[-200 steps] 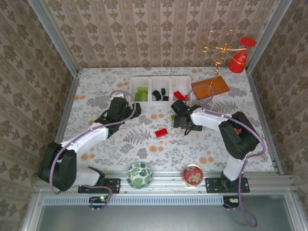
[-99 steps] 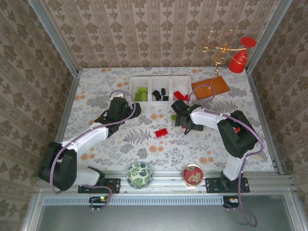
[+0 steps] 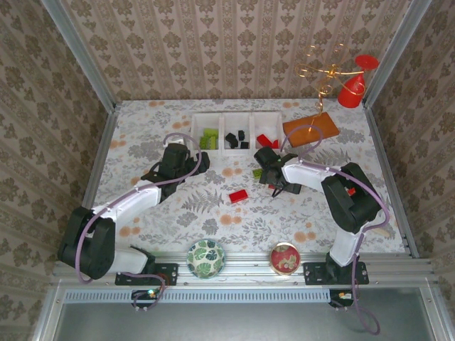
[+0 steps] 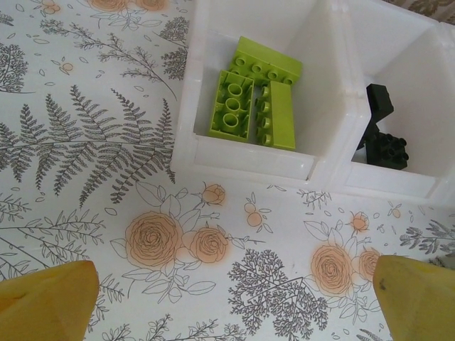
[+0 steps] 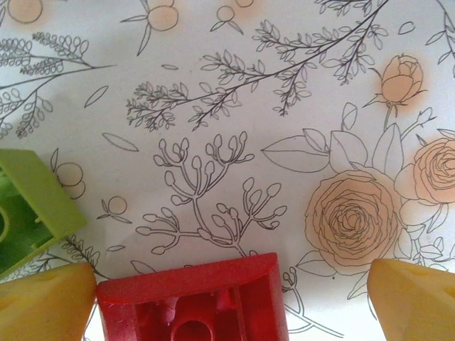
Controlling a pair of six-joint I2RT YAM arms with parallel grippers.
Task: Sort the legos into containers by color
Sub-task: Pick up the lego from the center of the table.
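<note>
Top external view: the left gripper [image 3: 195,162] is seen just short of the white tray [image 3: 237,114], near its left-hand compartment. In the left wrist view its yellow pads [image 4: 46,302] are spread wide with nothing between them. There 3 lime legos [image 4: 256,99] are shown lying in that compartment, with black legos [image 4: 380,135] in the middle one. The right-hand compartment is given over to red legos [image 3: 265,140].

Further right on the bench [image 3: 142,142], a stray red lego [image 3: 238,195] lies in the open, its long axis running roughly left to right. A lime lego [image 3: 257,172] lies just beside the right gripper [image 3: 273,183], much the nearer of the 2 grippers to both.

In the right wrist view that gripper is shown open. A red brick [image 5: 192,302], hollow side toward the camera, is set between the pads, close against the one on the picture's left, with its long axis laid across the gap. It is not the stray one.

A closing of the jaws on it is judged the coming move, followed by a short carry back to the red compartment. The lime lego alongside is what might be nudged. An orange-brown board [image 3: 311,128] is set right of the tray, clear of that route.
</note>
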